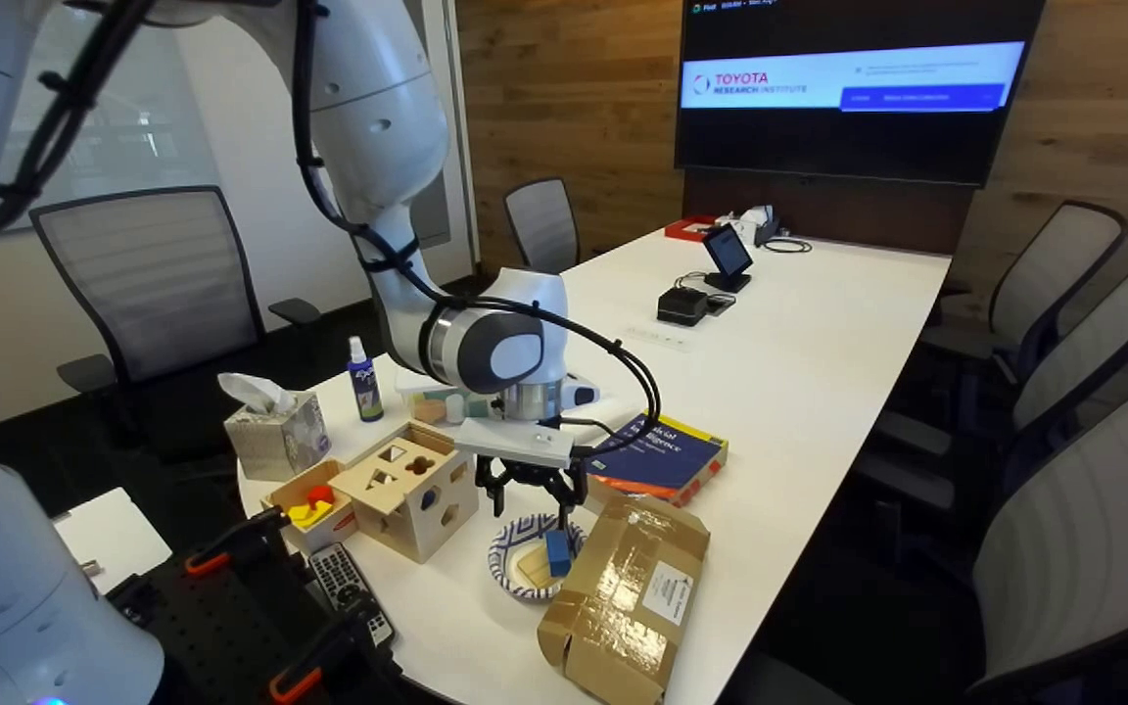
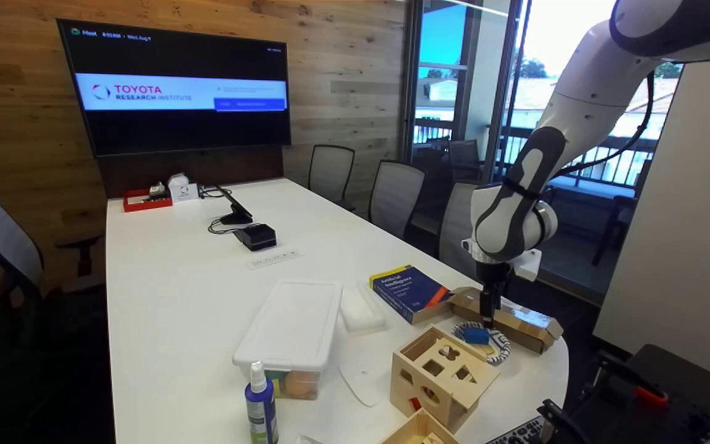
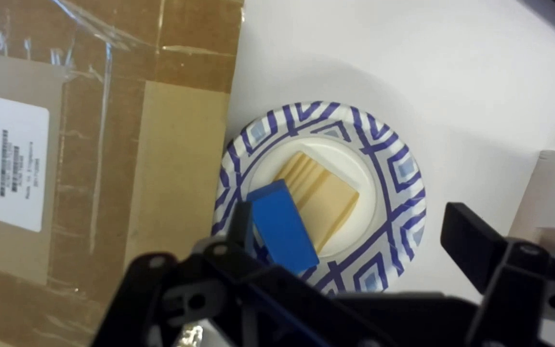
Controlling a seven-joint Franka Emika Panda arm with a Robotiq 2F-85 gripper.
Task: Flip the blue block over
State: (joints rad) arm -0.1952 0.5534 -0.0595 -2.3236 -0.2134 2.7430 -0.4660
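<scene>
End effector [image 1: 532, 511] is positioned low over a patterned paper bowl [image 3: 405, 168] on the white desk [image 1: 799, 323], its two black fingers [image 3: 472, 246] spread wide apart. Inside the bowl, the blue block [image 3: 284, 229] is placed beside, or partly upon, a natural wooden block [image 3: 328, 207]; which of the two cannot be told. In the wrist view the blue block is closely flanked by one finger, but contact cannot be made out. The bowl is flanked by a taped cardboard box [image 1: 613, 578] and, on the opposite side, by a wooden shape-sorter box [image 1: 405, 514]. Beside the shape-sorter box, red and yellow pieces [image 1: 309, 514] are held in a small wooden tray [image 1: 319, 539]. In both exterior views, an Artificial Intelligence textbook [image 2: 407, 287] is laid flat near the cardboard box, and a blue spray bottle [image 1: 365, 392] is stood upright.
</scene>
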